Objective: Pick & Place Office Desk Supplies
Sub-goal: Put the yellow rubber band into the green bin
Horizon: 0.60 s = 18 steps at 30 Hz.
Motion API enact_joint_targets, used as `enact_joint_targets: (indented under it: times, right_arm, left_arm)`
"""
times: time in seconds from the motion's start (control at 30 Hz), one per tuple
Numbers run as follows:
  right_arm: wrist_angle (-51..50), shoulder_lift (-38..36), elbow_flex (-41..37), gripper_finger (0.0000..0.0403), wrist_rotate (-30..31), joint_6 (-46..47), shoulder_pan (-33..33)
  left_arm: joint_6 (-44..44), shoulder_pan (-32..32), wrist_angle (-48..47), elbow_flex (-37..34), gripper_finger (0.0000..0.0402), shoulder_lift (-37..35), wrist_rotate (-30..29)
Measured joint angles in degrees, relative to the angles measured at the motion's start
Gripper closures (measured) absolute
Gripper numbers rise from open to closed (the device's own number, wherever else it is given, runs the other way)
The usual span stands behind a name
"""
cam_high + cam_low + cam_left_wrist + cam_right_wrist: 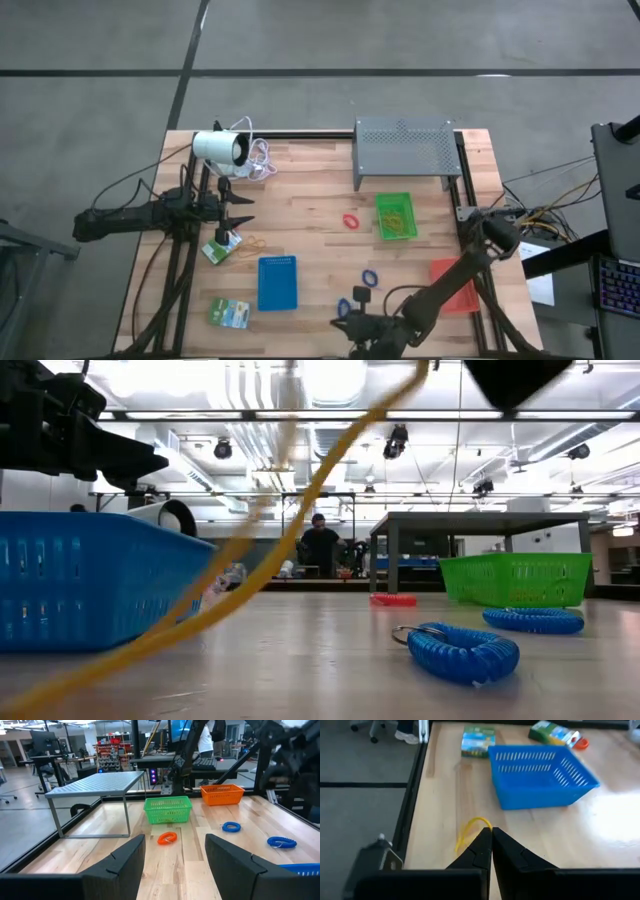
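Observation:
My right gripper (337, 322) is at the table's near edge, right of the blue tray (277, 282), shut on a thin yellow rubber band (472, 831). In the low view the band (300, 510) slants down from the gripper (510, 380) toward the tabletop. My left gripper (175, 865) is open above the table's left side (243, 208), touching nothing. A green-and-white packet (222, 248) lies just near of it, another (230, 314) by the near edge. A red loop (351, 220) and blue coiled loops (371, 275) (361, 293) lie on the wood. My right gripper pinches the yellow rubber band between its two fingertips (482, 842), at one point of the loop (481, 824). The rest of the band hangs slack below and ahead of the fingers. In the low view its lower end (60, 680) reaches down to about table level.
Green tray (395, 215) with yellow bands in it, orange tray (455, 283) at the right edge. Grey perforated stand (403, 150) at the far edge, white cylinder with coiled cable (222, 147) at the far left. A person (320, 545) stands in the room beyond.

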Motion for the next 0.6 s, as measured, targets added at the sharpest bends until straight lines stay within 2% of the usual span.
enact_joint_targets:
  times: [0.4, 0.6]
  right_arm:
    - [-7.90, -13.32, -0.35, 0.0395, 0.02, -0.23, 0.00]
    - [-16.04, -19.02, -0.35, 0.0395, 0.02, 0.33, -0.01]
  left_arm:
    - [-0.02, 0.00, -0.02, 0.02, 0.0190, 0.01, 0.00]
    - [-0.01, 0.00, 0.00, 0.02, 0.0190, 0.01, -0.01]
